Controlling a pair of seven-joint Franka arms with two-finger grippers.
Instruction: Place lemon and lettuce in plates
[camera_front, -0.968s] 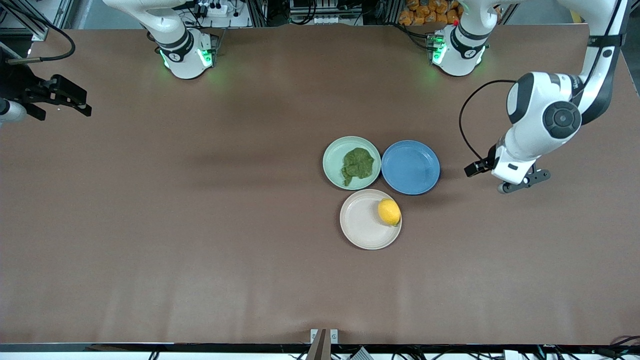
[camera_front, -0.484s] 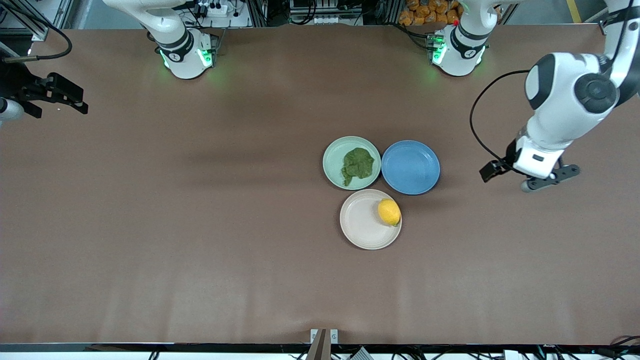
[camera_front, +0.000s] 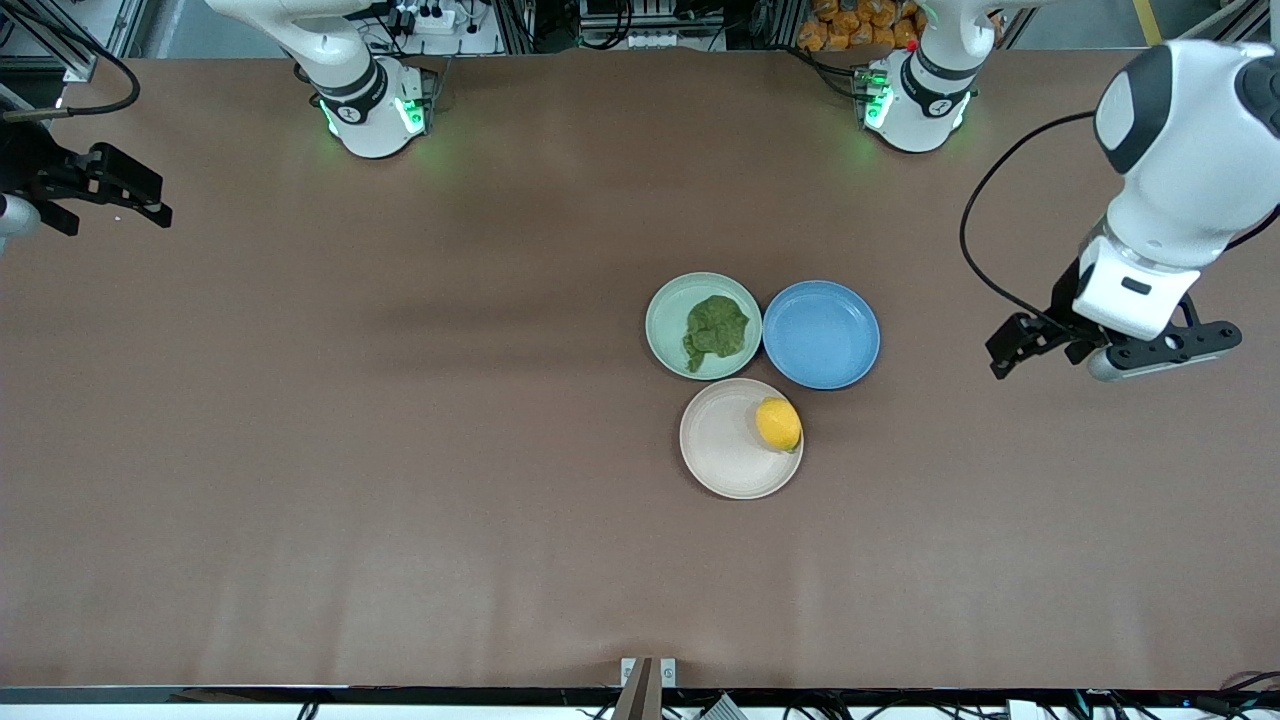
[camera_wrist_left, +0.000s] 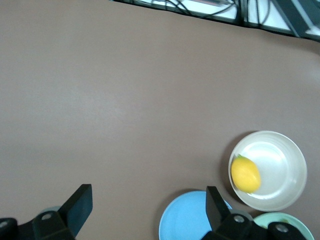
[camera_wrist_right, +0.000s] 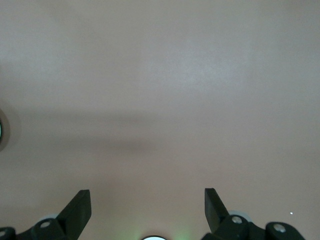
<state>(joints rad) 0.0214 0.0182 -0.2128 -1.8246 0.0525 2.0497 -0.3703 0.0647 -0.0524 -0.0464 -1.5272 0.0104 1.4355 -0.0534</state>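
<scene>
The yellow lemon (camera_front: 778, 423) lies in the beige plate (camera_front: 720, 455), at its rim toward the left arm's end. The dark green lettuce (camera_front: 716, 330) lies in the mint green plate (camera_front: 663, 322), which touches the beige plate and is farther from the front camera. My left gripper (camera_front: 1032, 346) is open and empty, up over bare table toward the left arm's end from the plates. Its wrist view shows its gripper (camera_wrist_left: 147, 196), the lemon (camera_wrist_left: 245, 174) and the beige plate (camera_wrist_left: 285, 170). My right gripper (camera_front: 128, 196) is open and empty at the right arm's end; its wrist view (camera_wrist_right: 147, 197) shows mostly table.
An empty blue plate (camera_front: 821, 334) sits beside the mint plate, toward the left arm's end, and also shows in the left wrist view (camera_wrist_left: 185, 222). The two arm bases (camera_front: 372, 105) (camera_front: 915, 100) stand along the table's edge farthest from the front camera.
My left arm has swung away from the plates toward its own end of the table, gripper open. The right gripper has drifted slightly. Lemon, lettuce and plates have not moved.
</scene>
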